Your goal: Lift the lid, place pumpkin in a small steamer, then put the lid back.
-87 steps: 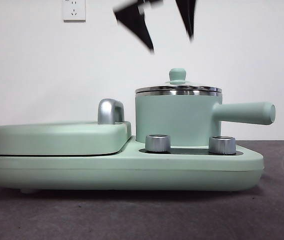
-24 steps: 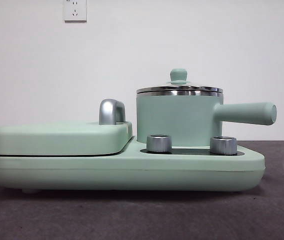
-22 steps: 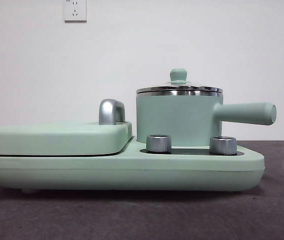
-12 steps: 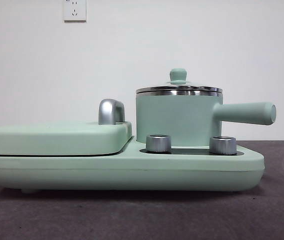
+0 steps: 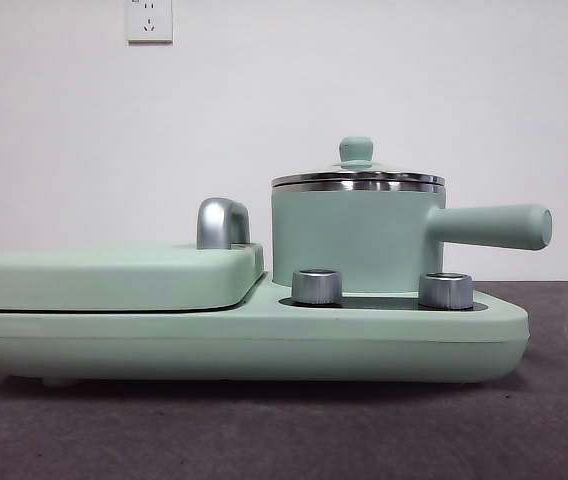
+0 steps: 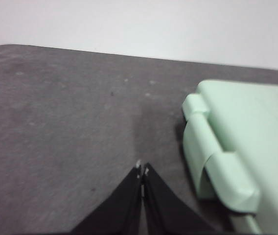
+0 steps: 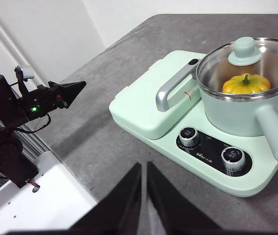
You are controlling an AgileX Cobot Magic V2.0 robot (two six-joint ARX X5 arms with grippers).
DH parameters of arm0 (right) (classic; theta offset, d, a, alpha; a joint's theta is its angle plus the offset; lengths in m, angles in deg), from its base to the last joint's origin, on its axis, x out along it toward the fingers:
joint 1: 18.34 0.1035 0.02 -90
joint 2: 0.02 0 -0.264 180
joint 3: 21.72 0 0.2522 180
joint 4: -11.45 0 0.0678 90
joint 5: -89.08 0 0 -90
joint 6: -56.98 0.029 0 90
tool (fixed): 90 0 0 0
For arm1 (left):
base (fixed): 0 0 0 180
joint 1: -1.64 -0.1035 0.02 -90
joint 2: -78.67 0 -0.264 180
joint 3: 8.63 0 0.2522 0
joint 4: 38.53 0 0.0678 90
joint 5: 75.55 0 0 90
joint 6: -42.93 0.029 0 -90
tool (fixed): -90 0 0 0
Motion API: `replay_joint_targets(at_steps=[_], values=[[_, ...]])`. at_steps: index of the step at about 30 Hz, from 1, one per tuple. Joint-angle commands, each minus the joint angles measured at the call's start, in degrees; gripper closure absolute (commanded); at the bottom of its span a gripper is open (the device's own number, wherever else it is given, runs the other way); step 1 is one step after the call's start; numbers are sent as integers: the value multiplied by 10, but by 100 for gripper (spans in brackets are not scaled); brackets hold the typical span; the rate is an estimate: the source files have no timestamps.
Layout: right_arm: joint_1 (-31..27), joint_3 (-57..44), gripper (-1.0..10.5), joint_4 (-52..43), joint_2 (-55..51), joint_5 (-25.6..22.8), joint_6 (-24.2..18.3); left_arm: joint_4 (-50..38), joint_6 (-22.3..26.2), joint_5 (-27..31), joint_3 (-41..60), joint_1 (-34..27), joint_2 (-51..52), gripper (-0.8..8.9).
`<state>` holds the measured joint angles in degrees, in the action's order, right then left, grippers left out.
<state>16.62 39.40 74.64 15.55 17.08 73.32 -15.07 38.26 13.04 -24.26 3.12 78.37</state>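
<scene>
— Gone from the front view: both dark arm tips seen earlier above the small steamer (image 5: 356, 238). Nothing else shifted.

— Lid (image 7: 244, 53)?

— Seated on the steamer rim. Pumpkin (image 7: 246, 83) inside, visible through the glass.

— Fingers?

— Left gripper (image 6: 142, 170) pressed closed, empty, over bare desk (image 6: 70, 127) beside the cooker base (image 6: 242, 147). Right gripper (image 7: 144, 166) nearly closed, thin slit, empty, well back from the steamer, toward the desk's edge.

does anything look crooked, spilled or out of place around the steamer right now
Nothing stands out. The lid sits level on the small steamer, with the pumpkin upright inside. Both grippers are clear of it.
</scene>
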Motion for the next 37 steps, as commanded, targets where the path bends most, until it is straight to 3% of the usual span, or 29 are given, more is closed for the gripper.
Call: replay_joint_targets(at_steps=[1,27,33,37], values=[[4,4,931,-6,0,0,-5,11,45,-1,11,-5,1,807],[-5,3,931,-8,-8,-8,-15,10,53,-1,11,-8,1,807],[-134,-41,931,-67,-38,-16,-38,10,53,-1,11,-8,1,807],[-243,-151,931,-236,-85,-14,-45,10,53,-1,11,-8,1,807]])
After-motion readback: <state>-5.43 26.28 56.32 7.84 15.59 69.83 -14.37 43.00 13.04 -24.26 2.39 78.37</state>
